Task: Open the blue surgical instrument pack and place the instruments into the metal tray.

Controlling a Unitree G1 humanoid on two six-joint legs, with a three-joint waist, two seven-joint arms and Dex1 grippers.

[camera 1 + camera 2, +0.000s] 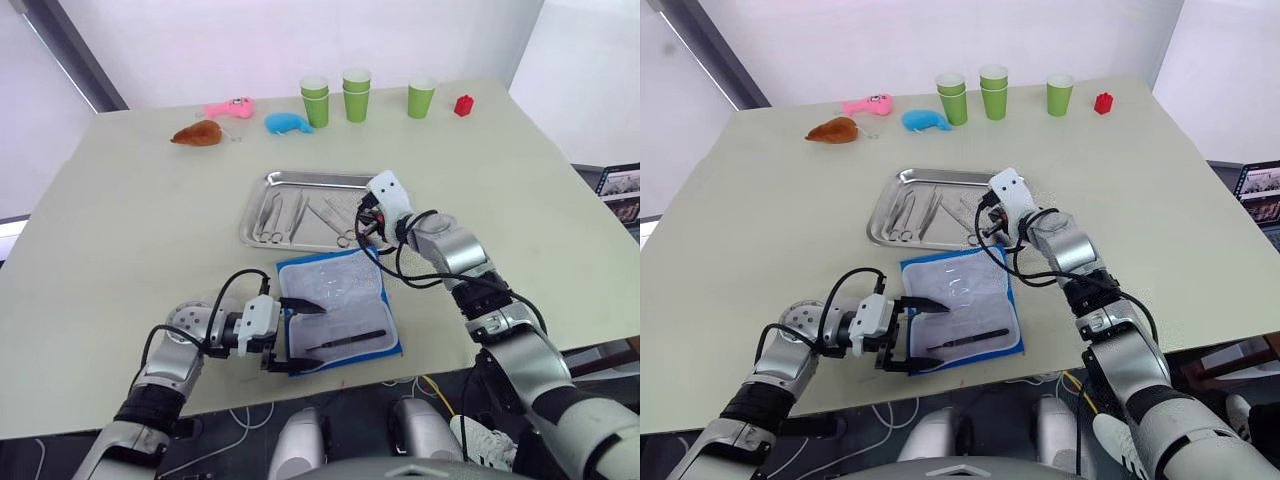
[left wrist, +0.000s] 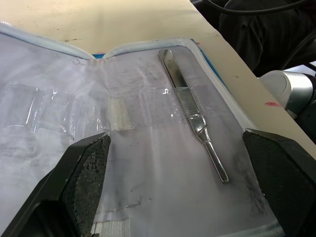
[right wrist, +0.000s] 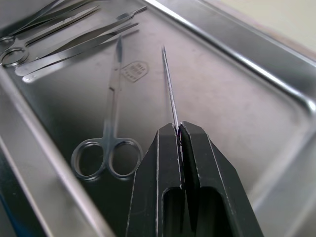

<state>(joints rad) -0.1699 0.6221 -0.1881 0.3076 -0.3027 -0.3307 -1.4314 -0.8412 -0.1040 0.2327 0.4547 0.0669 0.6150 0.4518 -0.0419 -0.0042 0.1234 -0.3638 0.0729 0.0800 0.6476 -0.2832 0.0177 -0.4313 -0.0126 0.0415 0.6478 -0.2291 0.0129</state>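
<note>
It looks like a robot test room or lab: a plain pale table (image 1: 120, 250) against bare white walls, cables (image 1: 420, 385) trailing on the floor beneath, paper cups (image 1: 356, 95) and small toys (image 1: 228, 107) set out as props.

Bright, even daylight washes the pale bench (image 1: 120, 250), with only soft, short shadows under the arms. The metal tray (image 3: 256, 64) carries broad glare streaks and mirrored smears. In the wrist views the black fingers (image 2: 84, 177) close to the lens are sharp and in focus. The head views bend slightly at their edges
</note>
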